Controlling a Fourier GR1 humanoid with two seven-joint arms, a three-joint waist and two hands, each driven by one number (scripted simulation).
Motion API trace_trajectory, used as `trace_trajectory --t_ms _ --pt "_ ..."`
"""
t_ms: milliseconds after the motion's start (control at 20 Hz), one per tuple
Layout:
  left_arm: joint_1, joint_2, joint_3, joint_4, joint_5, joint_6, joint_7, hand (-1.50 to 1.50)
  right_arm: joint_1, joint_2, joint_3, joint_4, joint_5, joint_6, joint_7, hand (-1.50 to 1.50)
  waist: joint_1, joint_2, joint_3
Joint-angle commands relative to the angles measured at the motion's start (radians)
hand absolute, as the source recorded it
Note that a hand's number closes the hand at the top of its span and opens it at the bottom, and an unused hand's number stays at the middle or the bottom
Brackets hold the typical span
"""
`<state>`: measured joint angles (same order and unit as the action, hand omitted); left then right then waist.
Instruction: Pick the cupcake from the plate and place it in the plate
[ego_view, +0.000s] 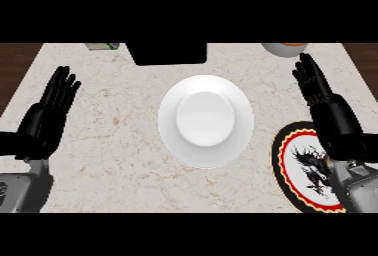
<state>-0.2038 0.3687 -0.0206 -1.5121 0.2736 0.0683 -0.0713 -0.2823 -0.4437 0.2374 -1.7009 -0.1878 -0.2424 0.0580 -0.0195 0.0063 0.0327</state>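
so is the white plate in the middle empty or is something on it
Empty: the white plate shows only its bare rim and centre. No cupcake is visible on it, and neither open hand is over it.

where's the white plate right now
In the head view the white plate sits mid-counter between the two hands, left of the patterned plate and below the black box.

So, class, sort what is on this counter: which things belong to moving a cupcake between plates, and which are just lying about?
Belong to the job:
white plate, mid-counter
patterned plate with red and black rim, partly under the right forearm
left hand and right hand, both open
No cupcake is clearly visible.

Lying about:
black block at the far edge
small greenish item
white bowl, cut off
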Motion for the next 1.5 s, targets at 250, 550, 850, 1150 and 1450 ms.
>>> trace_trajectory --t_ms 250,550,850,1150,1450 --pt "0.129 0.019 -0.018 0.136 -0.108 0.007 -0.058 0.0 0.094 0.057 -0.097 0.203 -0.22 0.137 0.022 1.5 0.027 0.004 -0.032" --pt "0.141 -0.034 -0.064 0.122 -0.103 0.008 -0.011 0.0 0.284 0.126 -0.097 0.269 0.143 -0.209 -0.374 -1.5 0.01 -0.004 -0.031" --pt "0.182 -0.031 -0.043 0.139 -0.129 -0.017 -0.065 0.0 0.456 0.1 -0.134 0.204 0.199 -0.224 -0.535 -1.5 0.011 -0.008 -0.033" --pt "0.162 -0.047 -0.032 0.124 -0.144 -0.017 -0.031 0.0 0.583 0.017 -0.18 -0.007 0.268 -0.265 -0.352 -1.5 0.009 -0.009 -0.034" --pt "0.166 -0.055 -0.036 0.128 -0.146 -0.024 -0.042 0.0 0.648 -0.215 -0.19 -0.064 0.372 -0.143 -0.055 -1.5 0.011 -0.009 -0.036"
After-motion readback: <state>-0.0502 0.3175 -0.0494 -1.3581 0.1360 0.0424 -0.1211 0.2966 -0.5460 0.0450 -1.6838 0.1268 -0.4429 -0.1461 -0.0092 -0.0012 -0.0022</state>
